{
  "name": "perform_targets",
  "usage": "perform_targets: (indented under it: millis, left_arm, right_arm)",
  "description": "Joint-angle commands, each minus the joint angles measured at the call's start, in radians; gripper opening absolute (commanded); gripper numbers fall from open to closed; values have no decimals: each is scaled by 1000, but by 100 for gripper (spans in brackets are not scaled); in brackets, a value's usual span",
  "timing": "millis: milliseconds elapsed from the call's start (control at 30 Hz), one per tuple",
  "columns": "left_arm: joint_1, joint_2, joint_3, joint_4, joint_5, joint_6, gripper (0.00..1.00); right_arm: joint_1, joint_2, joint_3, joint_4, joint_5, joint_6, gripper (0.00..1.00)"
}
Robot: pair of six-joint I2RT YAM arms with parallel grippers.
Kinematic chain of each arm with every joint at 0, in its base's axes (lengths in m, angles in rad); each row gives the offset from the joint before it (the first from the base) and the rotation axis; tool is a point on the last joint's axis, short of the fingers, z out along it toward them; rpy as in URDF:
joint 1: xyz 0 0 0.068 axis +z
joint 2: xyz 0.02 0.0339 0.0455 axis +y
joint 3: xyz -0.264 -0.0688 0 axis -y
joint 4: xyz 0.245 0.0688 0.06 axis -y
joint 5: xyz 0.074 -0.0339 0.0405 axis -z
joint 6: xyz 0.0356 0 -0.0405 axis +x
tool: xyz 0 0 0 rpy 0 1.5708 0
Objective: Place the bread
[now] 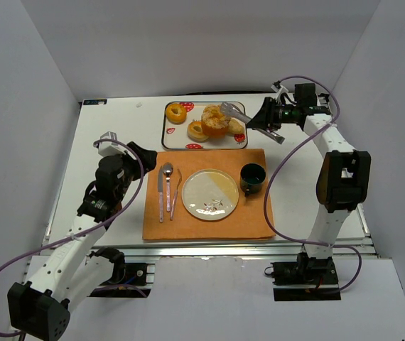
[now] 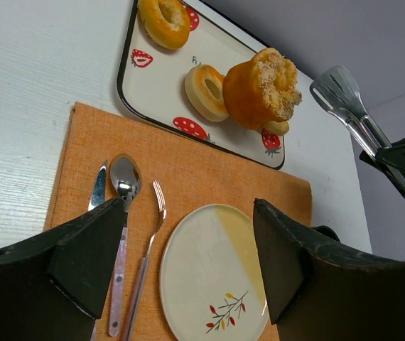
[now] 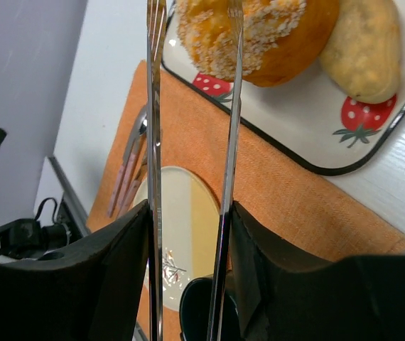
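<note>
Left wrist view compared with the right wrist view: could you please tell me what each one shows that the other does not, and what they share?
Only the left wrist view shows the golden ring bread and the paler ring bread on the tray. Only the right wrist view shows black hardware with cables past the table edge. Both show the crumb-topped bread, the strawberry tray, the plate, the orange placemat and the tongs.

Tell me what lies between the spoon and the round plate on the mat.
The fork lies between the spoon and the plate, on the orange mat; the left wrist view shows it best.
</note>
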Motion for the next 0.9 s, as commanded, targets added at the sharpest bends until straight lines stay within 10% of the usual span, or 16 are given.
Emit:
perform_targets:
  millis: [0, 867]
  left_arm:
    - [3, -2, 31, -7, -12, -5, 82]
    - [3, 26, 53, -13, -23, 3, 82]
  right_arm:
    - [18, 5, 65, 45, 97, 18, 51]
    - [65, 78, 57, 50, 225, 61, 55]
